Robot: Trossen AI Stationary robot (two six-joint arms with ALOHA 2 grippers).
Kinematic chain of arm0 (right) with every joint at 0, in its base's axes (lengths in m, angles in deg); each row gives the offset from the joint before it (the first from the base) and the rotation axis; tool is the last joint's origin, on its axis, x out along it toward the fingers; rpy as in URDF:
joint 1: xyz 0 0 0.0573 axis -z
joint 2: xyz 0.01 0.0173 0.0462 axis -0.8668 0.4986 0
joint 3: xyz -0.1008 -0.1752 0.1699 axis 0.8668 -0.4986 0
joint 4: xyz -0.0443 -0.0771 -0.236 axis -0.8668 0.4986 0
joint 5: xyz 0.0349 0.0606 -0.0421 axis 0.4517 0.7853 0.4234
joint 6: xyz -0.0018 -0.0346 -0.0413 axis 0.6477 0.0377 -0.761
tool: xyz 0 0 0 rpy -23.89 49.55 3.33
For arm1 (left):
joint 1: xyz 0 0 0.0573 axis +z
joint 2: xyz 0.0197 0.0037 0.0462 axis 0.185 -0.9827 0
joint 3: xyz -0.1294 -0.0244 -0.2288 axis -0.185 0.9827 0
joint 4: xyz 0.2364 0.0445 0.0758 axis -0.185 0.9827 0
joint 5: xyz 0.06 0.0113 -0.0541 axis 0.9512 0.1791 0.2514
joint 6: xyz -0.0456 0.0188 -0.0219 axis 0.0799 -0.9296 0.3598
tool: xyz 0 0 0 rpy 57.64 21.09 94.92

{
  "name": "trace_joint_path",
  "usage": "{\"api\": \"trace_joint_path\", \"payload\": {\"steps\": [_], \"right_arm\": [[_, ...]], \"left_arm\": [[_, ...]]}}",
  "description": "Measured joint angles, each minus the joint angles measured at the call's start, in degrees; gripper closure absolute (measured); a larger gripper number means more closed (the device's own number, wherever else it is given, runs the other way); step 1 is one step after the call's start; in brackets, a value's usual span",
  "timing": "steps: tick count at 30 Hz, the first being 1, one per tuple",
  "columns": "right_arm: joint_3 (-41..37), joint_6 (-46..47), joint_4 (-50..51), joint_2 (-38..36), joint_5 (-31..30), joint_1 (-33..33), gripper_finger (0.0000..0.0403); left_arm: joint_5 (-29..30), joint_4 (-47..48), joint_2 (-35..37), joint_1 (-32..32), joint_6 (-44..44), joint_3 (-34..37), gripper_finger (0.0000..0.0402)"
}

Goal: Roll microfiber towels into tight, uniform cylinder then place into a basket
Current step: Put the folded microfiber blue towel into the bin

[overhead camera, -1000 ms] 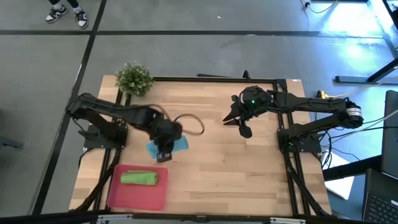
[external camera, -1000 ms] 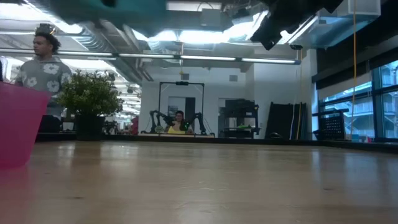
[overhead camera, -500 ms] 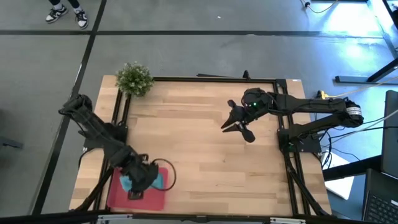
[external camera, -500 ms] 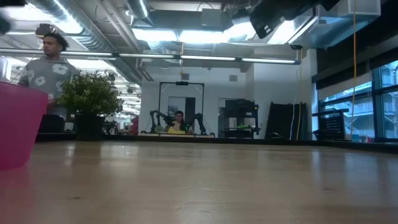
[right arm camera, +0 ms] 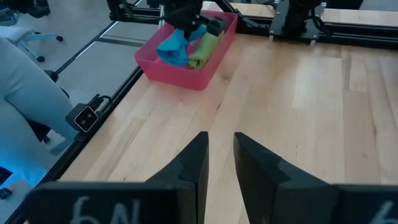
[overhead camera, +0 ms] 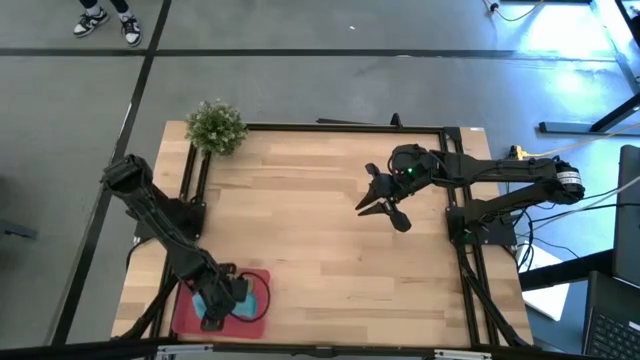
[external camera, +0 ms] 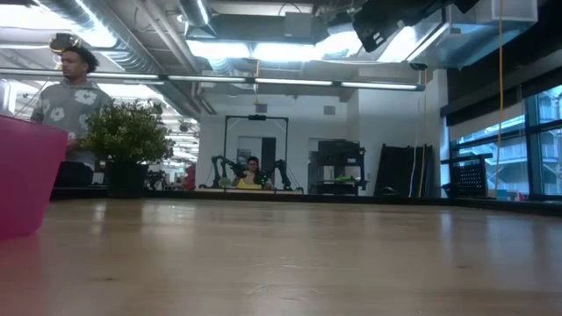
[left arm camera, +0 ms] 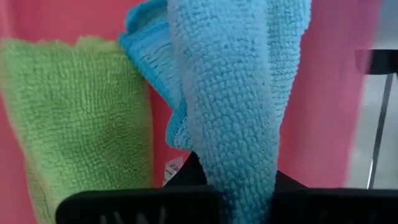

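The left gripper [overhead camera: 214, 312] is clamped on the light blue towel [left arm camera: 233, 106], over the pinkish-red tray [overhead camera: 255, 322] at the table's near left, beside the lime green towel [left arm camera: 81, 124] lying in it. The right gripper [right arm camera: 219, 149] hangs empty just right of the table's centre, fingers slightly parted.

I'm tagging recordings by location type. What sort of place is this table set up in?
Probably a robotics lab in an open, office-like hall: another two-arm rig stands in the background, exposed ducts and strip lights run overhead, and a bare concrete floor surrounds the wooden table.
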Motion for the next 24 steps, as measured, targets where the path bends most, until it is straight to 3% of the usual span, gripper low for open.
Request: {"api": "trace_joint_path", "payload": {"steps": [9, 24], "right_arm": [[0.0, 0.0, 0.0, 0.0, 0.0, 0.0, 0.0326], [0.0, 0.0, 0.0, 0.0, 0.0, 0.0, 0.0326]], "left_arm": [[0.3, -3.6, 0.0, -0.4, -0.2, 6.5, 0.0395], [0.1, -3.8, 0.1, -0.4, -1.5, 6.9, 0.0382]]}}
